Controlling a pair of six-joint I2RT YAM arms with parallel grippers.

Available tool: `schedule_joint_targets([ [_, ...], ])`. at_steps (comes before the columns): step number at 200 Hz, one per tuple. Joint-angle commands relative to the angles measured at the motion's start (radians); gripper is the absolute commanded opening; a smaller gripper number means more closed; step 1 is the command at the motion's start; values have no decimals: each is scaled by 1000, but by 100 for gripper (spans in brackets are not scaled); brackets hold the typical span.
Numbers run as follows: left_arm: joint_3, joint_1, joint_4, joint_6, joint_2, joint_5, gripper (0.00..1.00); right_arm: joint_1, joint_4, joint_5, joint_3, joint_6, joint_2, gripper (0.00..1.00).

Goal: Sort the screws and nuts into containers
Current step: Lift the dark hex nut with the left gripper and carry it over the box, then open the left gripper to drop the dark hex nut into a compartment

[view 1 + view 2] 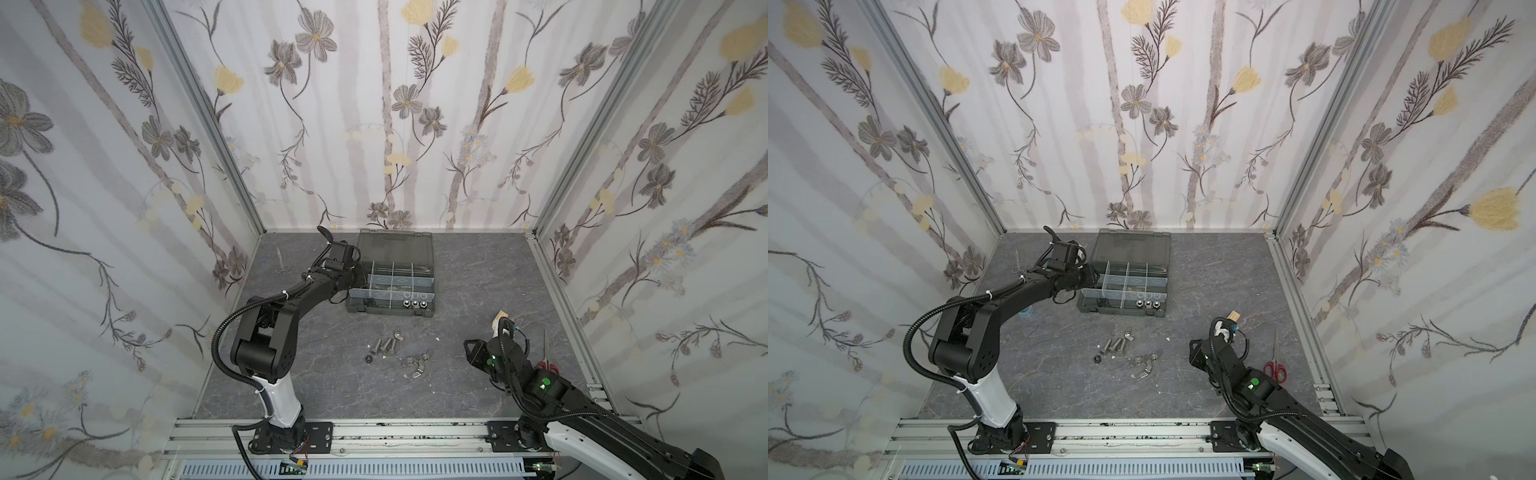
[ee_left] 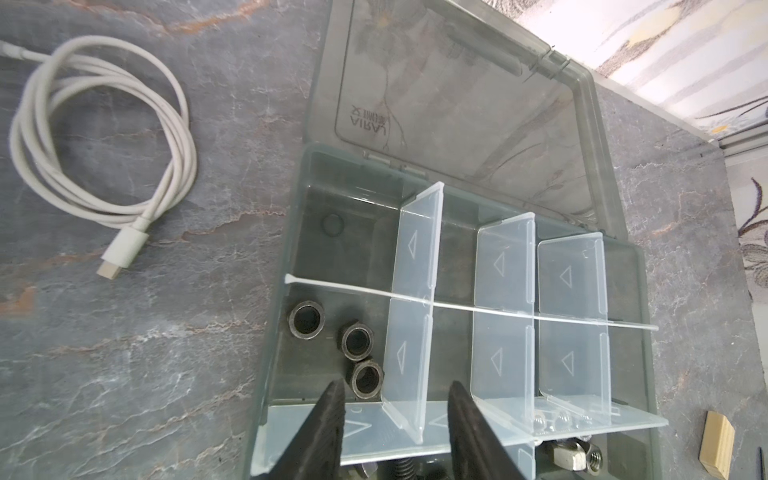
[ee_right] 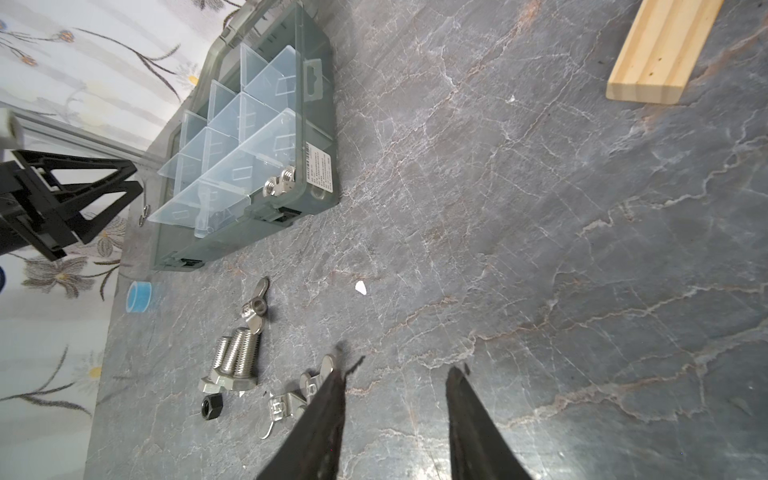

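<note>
Over the organizer case, near black nuts, left gripper, jaws parted.

In both top views the organizer case sits at frame centre on the table, its lid laid back behind it toward the rear wall. Its lower right compartment holds hex nuts. Below the case the loose screws lie side by side, a single hex nut just lower left of them, one wing nut just upper right, more wing nuts clustered lower right. A wooden block lies right of the case, scissors further right by the table edge, small scissors left of the case. In the left wrist view three nuts lie in an edge compartment; a coiled cable lies at upper left.
</note>
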Motion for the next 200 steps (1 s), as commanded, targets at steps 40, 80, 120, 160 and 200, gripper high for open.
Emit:
schedule_joint_targets([
  [40,-48,1,14,-9,-74,7,45,1,79,-11,-11,4,16,42],
  [80,-112,1,14,-24,-140,7,46,2,92,-14,-15,-7,28,42],
  [120,-175,0,16,-40,-205,7,47,-1,140,-7,-14,-40,67,42],
  [160,-266,-7,17,-52,-286,11,48,-2,211,-18,12,-66,161,42],
  [200,-358,-17,19,-80,-394,7,48,-1,213,-74,77,-91,278,42],
])
